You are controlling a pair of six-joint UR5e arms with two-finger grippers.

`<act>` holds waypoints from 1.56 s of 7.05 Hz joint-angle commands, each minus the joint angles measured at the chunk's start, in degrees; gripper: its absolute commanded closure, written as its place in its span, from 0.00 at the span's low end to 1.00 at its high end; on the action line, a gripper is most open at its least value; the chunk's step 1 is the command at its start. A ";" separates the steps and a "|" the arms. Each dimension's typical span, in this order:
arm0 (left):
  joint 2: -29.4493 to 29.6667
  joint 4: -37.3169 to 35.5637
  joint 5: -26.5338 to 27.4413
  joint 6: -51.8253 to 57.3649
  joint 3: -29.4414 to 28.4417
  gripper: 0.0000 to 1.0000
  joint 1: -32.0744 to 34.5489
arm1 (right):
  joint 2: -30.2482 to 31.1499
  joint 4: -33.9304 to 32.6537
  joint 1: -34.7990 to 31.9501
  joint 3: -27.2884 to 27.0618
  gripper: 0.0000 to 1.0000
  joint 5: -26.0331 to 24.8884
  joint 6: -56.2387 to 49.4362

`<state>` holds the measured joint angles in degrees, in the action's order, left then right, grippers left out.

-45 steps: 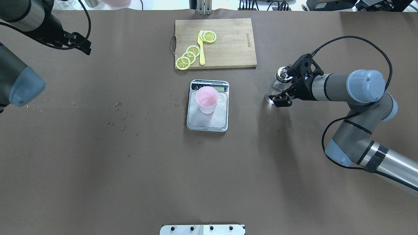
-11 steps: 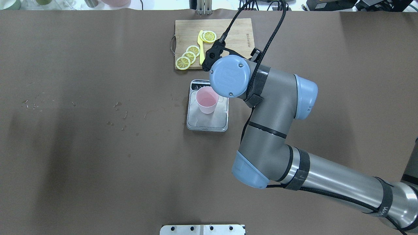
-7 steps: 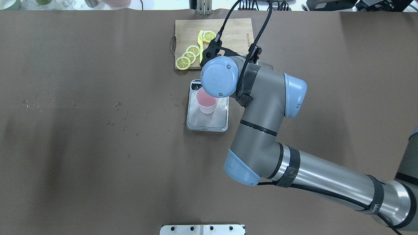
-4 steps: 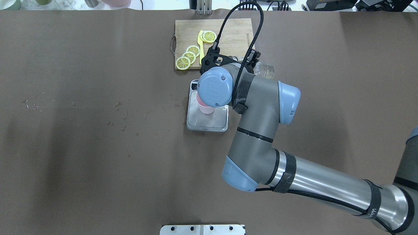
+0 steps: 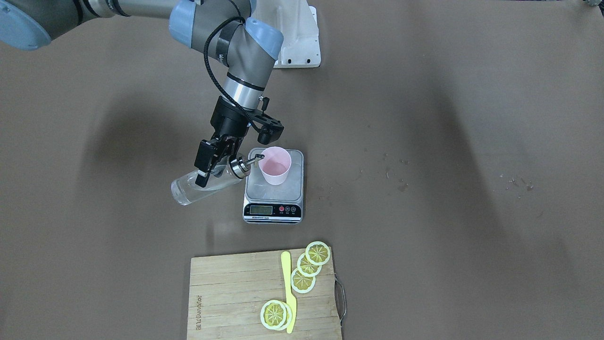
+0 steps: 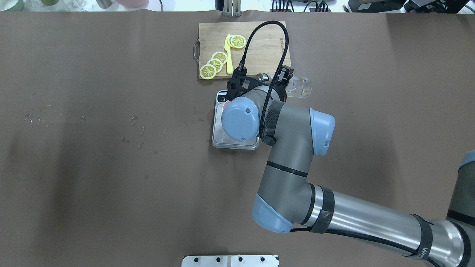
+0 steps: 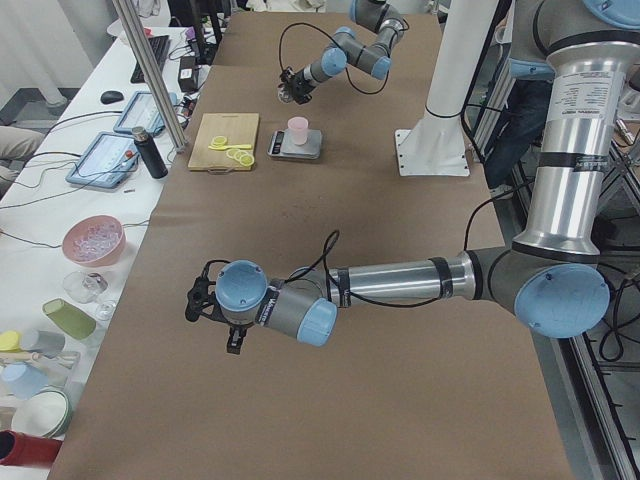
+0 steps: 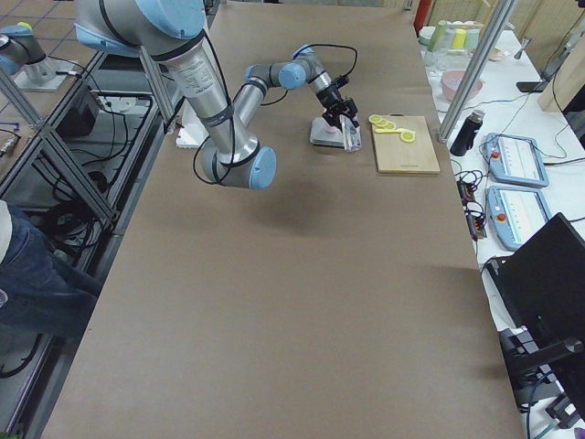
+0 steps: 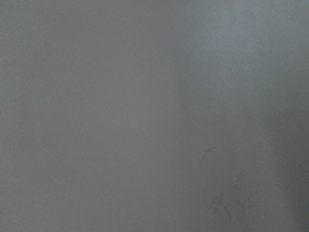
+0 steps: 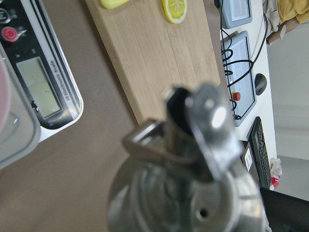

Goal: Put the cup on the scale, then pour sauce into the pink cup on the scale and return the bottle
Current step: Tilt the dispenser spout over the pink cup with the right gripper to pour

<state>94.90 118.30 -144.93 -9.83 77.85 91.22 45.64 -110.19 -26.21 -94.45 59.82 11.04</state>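
Observation:
The pale pink cup (image 5: 275, 165) stands on the steel scale (image 5: 273, 192). My right gripper (image 5: 213, 166) is shut on the clear glass bottle (image 5: 200, 186). It holds the bottle tilted almost flat beside the scale, with the silver pourer cap (image 5: 239, 167) at the cup's rim. I cannot make out any stream. In the overhead view the bottle (image 6: 299, 86) sticks out past the gripper (image 6: 279, 78), and my wrist hides the cup. The right wrist view shows the cap (image 10: 193, 145) close up to the right of the scale's display (image 10: 41, 87). My left gripper (image 7: 205, 300) shows only in the exterior left view, so I cannot tell its state.
A wooden cutting board (image 5: 231, 293) with lemon slices (image 5: 302, 278) and a yellow knife (image 5: 288, 293) lies just beyond the scale. Small stains mark the brown table cover (image 5: 401, 179). Bowls, cups and tablets stand on a side bench (image 7: 90, 240).
My right arm has carried the bottle from the table's right side to the scale and tipped it toward the cup. My wrist now covers the cup from above. The left arm has left the overhead view.

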 commanded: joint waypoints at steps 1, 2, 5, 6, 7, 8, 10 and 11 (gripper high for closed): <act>0.02 0.00 0.00 -0.01 0.02 0.03 0.09 | 0.24 -1.51 0.46 -0.03 1.00 -2.94 0.03; -0.16 0.00 -0.09 -0.01 0.02 0.03 0.09 | -0.03 -1.69 0.46 -0.03 1.00 -3.48 0.03; -0.25 0.09 -0.09 -0.01 0.02 0.03 0.09 | -0.03 -3.87 0.55 0.40 1.00 -7.42 0.03; -0.25 0.09 -0.09 -0.01 0.02 0.03 0.09 | 0.06 -4.24 0.72 0.32 1.00 -8.65 0.03; -0.25 0.09 -0.09 -0.01 0.02 0.03 0.09 | 0.06 -4.42 0.99 0.75 1.00 -10.41 -0.06; -0.33 0.09 -0.09 -0.01 -0.06 0.03 0.09 | -0.20 -5.99 1.42 1.10 1.00 -11.99 -0.06; -0.33 0.09 -0.09 -0.01 -0.07 0.03 0.09 | -0.38 -7.31 2.13 1.28 1.00 -13.76 -0.06; -0.33 0.09 -0.09 -0.01 -0.24 0.03 0.09 | -0.38 -7.58 2.65 1.37 1.00 -14.72 -0.06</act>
<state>94.57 118.39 -145.02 -9.84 77.73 91.32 45.32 -117.15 -24.12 -93.18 46.28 10.99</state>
